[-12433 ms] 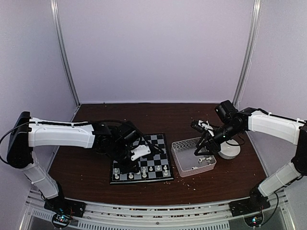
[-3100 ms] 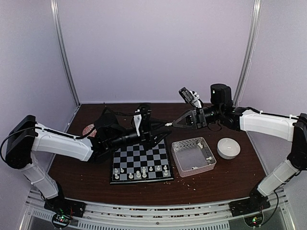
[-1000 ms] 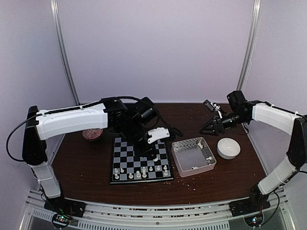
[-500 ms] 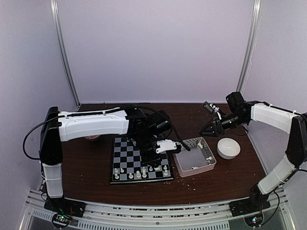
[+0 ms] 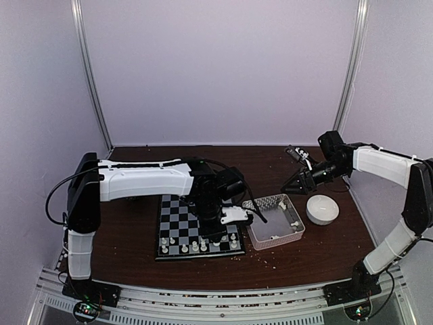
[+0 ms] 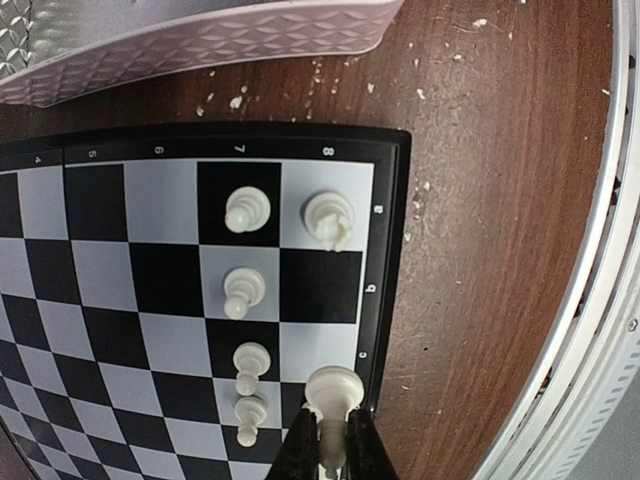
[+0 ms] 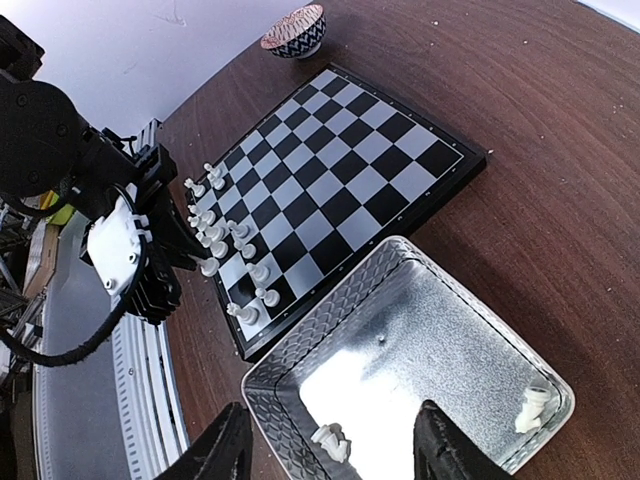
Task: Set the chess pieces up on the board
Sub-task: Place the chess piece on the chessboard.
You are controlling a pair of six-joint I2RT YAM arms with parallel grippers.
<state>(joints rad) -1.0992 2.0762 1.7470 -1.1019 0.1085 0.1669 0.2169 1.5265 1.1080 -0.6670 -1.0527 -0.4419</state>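
And there was the left pincer [image 6: 328, 442], narrow, its jaws clamped on the stem of a white chess piece [image 6: 334, 388], pointing down over the near right part of the board [image 5: 174, 220]. The held piece hung above the nearest row, a couple of squares in from the near right corner. Whether its base touched the square, I could not tell.

The board lay flat on the dark table [image 5: 128, 240], just left of the clear tray [image 5: 281, 241], with a thin strip of wood between them. In the left wrist view, four pawns [image 6: 243, 292] stood upright in one line along the second row from the near edge, each on its own square. A larger figure [image 6: 328, 217] stood alone on the near right corner square, right beside the first pawn. Pale crumbs [image 6: 237, 101] were scattered on the wood between board and tray.

Over on the right, the right pincer [image 7: 335, 450] hung in the air on the far side of the tray, jaws spread wide, gripping nothing. Its camera looked down into the tray, where two more pieces [image 7: 331, 439] lay well apart from each other. A white bowl [image 5: 322, 208] sat just right of the tray, and a patterned bowl [image 7: 296, 29] stood on the table off the board's far left corner.
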